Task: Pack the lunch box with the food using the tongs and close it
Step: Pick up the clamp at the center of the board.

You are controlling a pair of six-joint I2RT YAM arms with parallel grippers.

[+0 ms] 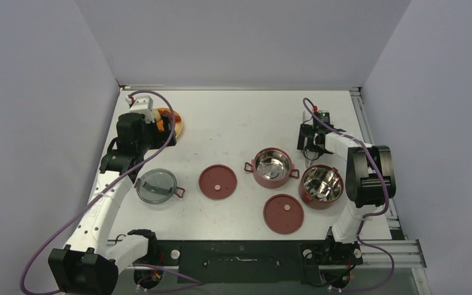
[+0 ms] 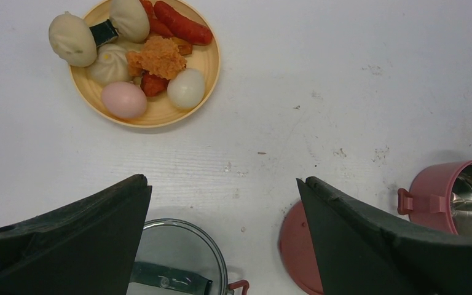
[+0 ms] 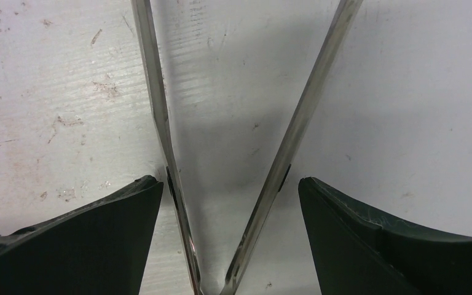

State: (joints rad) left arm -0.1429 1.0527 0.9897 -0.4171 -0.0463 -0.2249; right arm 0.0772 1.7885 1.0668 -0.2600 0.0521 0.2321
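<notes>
The tongs (image 3: 157, 110) lie on the white table, their two silver arms spreading away in a V. My right gripper (image 3: 230, 184) is low over them near the joined end, open, with both arms between its fingers. The left finger is close beside one arm and the right finger is close beside the other. Two maroon lunch box containers (image 1: 273, 167) (image 1: 321, 186) stand empty just in front of my right gripper (image 1: 312, 142). The food (image 2: 160, 58) is piled on a yellow plate (image 2: 212, 58). My left gripper (image 2: 221, 184) hangs open and empty, high beside that plate.
Two flat maroon lids (image 1: 217, 182) (image 1: 283, 213) lie on the table, one in front of the containers and one to their left. The grey translucent lid (image 1: 157, 186) lies at the left, below my left arm. Grey walls close the table at the back and sides.
</notes>
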